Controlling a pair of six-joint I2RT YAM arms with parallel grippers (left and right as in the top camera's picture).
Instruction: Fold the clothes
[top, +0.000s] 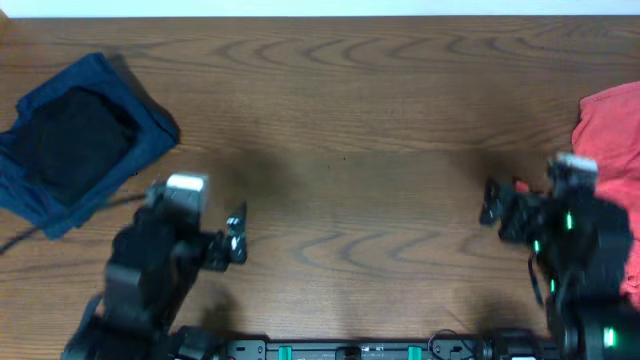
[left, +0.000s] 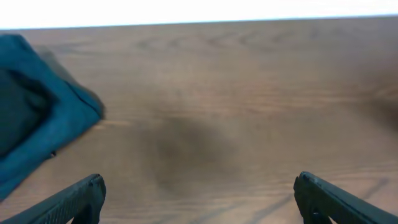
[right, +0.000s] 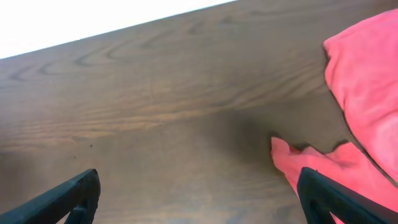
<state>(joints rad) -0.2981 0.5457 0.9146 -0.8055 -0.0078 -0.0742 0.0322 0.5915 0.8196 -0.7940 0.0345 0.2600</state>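
The left end effector (top: 235, 240) and the right end effector (top: 492, 205) both hang above the wooden counter (top: 350, 110), each one released, with its two dark fingers standing wide apart and nothing between them. The clothes lie in two places. At the far left there is a navy blue garment (top: 150, 135), folded to a roughly square packet that is turned a little like a diamond, and a black garment (top: 75, 140) rests on top of it. At the right edge lies a coral-red garment (top: 612, 125), loose and crumpled, and its long axis runs from the back of the counter toward the robot. This red cloth is the nearer one: it lies just to the right of the right end effector, and in the right wrist view a small pointed corner of it reaches out onto the wood ahead of the right finger. The blue and black pile is further off, behind and to the left of the left end effector. I judge that the right arm is better placed to begin, by turning to its right for that corner. All fabrics look soft and matte, with rounded folds, while the counter is hard, flat, with a strong brown grain.
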